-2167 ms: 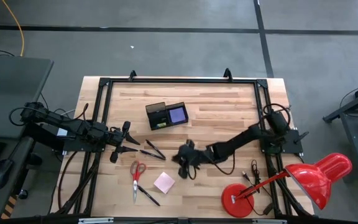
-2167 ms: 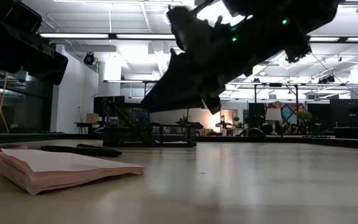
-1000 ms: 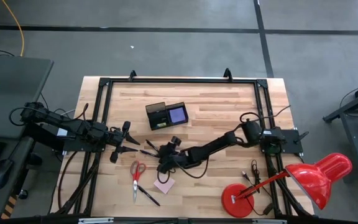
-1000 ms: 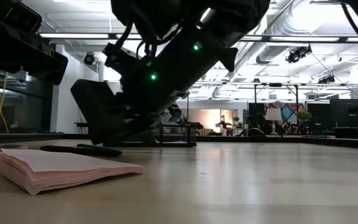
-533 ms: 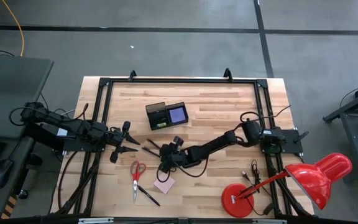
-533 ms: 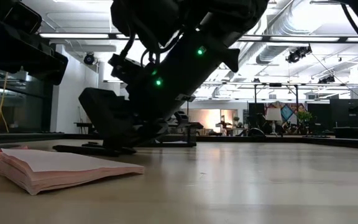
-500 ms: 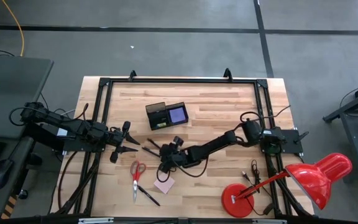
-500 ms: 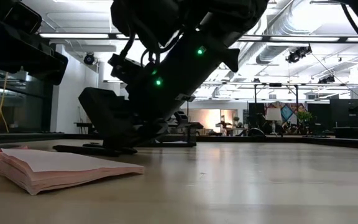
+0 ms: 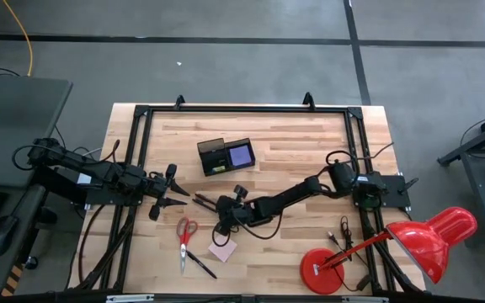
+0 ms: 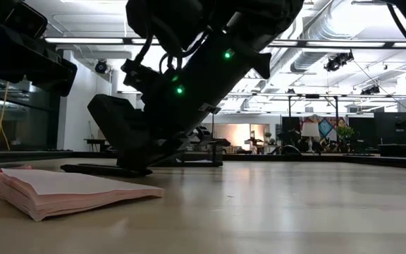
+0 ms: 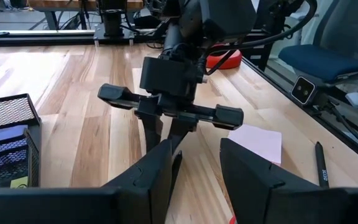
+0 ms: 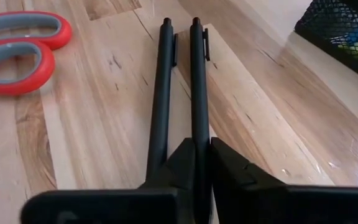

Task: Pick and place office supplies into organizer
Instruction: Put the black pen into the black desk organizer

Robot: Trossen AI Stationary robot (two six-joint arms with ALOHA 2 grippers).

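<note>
The right gripper [image 12: 196, 163] pinches one black pen [image 12: 197, 93] — its twin [image 12: 161, 93] alongside — while the left gripper [image 11: 197, 171] waits part-open, empty.

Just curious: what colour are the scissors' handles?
Red with grey inside, clearest in the right wrist view: scissors.

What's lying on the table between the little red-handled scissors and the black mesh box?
Two thin black pens, side by side on the wood; the right wrist view shows them, with the right claw shut on one.
</note>
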